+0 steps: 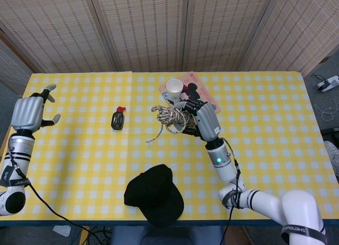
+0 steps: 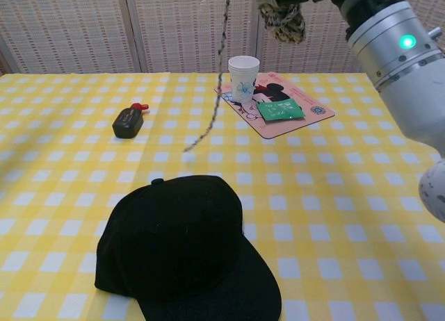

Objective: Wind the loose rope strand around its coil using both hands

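Right now your right hand (image 1: 204, 120) grips the rope coil (image 1: 170, 116) up above the table (image 1: 265, 128), near the paper cup (image 1: 174, 87) and pink mat (image 1: 212, 104), while the loose strand (image 1: 154, 134) dangles free below it, its end swinging in the air. Your left hand (image 1: 29, 114) is well apart at the left edge, fingers spread and holding nothing. To do this step well, bring that left hand across and pinch the strand close to its free end (low down it swings most). Keep the coil steady, then lead the strand around it under light tension, clear of the black cap (image 1: 154, 194).
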### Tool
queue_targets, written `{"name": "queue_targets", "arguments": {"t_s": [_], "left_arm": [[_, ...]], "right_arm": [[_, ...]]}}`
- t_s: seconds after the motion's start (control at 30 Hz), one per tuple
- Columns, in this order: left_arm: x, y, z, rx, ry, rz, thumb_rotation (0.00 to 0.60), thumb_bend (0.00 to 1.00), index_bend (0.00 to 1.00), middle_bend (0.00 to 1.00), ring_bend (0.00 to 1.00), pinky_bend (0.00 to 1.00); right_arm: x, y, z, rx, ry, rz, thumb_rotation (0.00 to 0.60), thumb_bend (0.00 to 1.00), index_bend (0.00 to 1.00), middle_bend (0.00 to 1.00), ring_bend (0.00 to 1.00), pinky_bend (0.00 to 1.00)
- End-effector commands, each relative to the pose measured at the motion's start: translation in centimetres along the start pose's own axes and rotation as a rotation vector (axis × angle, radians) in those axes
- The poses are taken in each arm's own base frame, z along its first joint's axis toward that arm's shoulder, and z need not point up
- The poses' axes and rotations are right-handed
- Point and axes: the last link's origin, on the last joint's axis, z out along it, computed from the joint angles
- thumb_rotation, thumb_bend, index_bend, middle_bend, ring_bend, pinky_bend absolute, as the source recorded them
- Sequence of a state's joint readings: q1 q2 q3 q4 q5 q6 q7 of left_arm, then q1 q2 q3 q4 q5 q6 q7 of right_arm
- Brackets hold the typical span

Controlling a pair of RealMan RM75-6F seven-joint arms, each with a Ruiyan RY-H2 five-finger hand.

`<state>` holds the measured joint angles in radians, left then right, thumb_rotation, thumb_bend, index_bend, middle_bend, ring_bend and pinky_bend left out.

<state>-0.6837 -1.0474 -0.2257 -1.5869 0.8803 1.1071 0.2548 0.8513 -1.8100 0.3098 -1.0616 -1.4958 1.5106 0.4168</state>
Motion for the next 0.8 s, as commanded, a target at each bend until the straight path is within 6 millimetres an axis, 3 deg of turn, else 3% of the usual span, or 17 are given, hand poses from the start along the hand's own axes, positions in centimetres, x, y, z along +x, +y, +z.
{"name": "queue_targets", "arguments": {"t_s": [0.03,0.5,0.8], "left_arm": [[-0.1,-1.0,-0.5,0.013,0.017,0.04,0.6,0.28,0.18,0.37,0.32,0.47],[-1.3,-4.3,-3.4,0.066,0.049,0.135,0.6,0.28,0.22,0.36,0.29,0.4],[-2.4,-6.6,-7.1,0.096,0.035,0.133,0.6,0.28,0.24,0.36,0.29,0.38]], "right_arm": [[0.8,0.5,-0.7,-0.01,-0.017,-0.026,0.6,0.54,0.87,0.63,0.54,0.63],[4.7,2.2,-3.4,-0.077,-0.044,-0.092,0.6,0.56,0.88,0.64,0.54,0.63],[8.4,3.4,-5.9,-0.134,-0.057,-0.14,0.6,0.56,0.88,0.64,0.54,0.63]]}}
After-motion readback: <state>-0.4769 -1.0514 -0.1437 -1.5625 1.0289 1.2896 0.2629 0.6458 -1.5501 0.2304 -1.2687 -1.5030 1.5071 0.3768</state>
